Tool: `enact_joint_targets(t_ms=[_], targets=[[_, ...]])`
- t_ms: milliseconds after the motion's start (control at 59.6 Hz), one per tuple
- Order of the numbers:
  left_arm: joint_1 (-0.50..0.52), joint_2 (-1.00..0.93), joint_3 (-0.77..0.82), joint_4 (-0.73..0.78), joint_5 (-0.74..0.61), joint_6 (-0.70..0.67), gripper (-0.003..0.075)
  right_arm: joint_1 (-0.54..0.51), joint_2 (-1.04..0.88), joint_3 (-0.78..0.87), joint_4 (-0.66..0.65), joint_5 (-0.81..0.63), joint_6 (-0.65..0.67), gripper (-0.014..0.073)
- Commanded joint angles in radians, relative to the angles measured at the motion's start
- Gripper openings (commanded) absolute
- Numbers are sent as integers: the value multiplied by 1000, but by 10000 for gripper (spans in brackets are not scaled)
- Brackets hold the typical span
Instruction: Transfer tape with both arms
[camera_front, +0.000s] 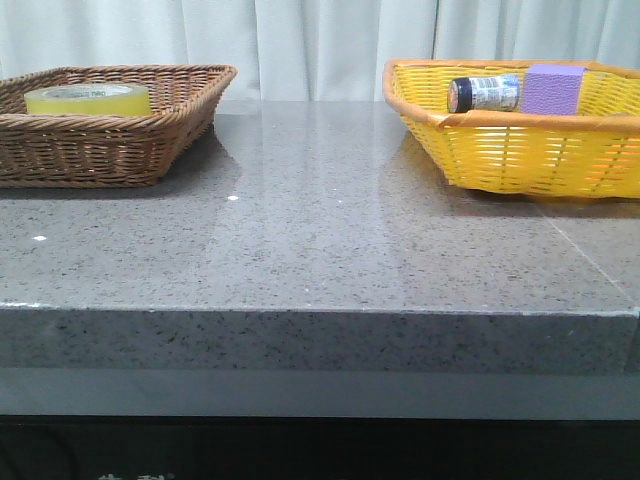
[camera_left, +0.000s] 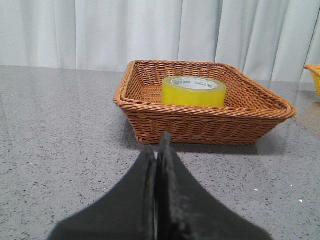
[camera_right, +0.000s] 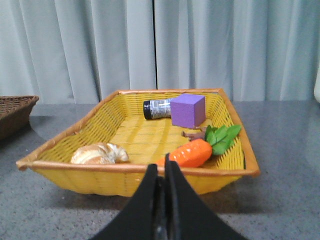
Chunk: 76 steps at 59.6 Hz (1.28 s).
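Note:
The yellow tape roll (camera_front: 87, 98) lies flat in the brown wicker basket (camera_front: 120, 150) at the table's far left; its white core with green print shows in the left wrist view (camera_left: 194, 91). My left gripper (camera_left: 159, 145) is shut and empty, low over the table just short of that brown basket (camera_left: 200, 125). My right gripper (camera_right: 161, 167) is shut and empty, just short of the near rim of the yellow basket (camera_right: 125, 177). Neither gripper shows in the front view.
The yellow basket (camera_front: 520, 155) at the far right holds a purple block (camera_front: 553, 90), a dark-capped bottle (camera_front: 484, 94), and in the right wrist view a croissant (camera_right: 99, 154) and a toy carrot (camera_right: 195, 151). Curtains hang behind the grey stone table (camera_front: 320, 250).

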Motion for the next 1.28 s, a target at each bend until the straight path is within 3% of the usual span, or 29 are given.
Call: enact_joint_targets(t_ms=[0, 201, 520, 1259], targets=[[2, -17, 38, -9, -80, 0, -20, -20, -32, 26, -16, -107, 5, -69], [2, -17, 38, -9, -80, 0, -20, -51, -32, 131, -19, -154, 5, -69], [2, -17, 38, -9, -80, 0, -20, -49, -32, 128, -57, -233, 5, -69], [2, -17, 38, -9, -80, 0, -20, -49, -30, 128, -57, -230, 5, -69]])
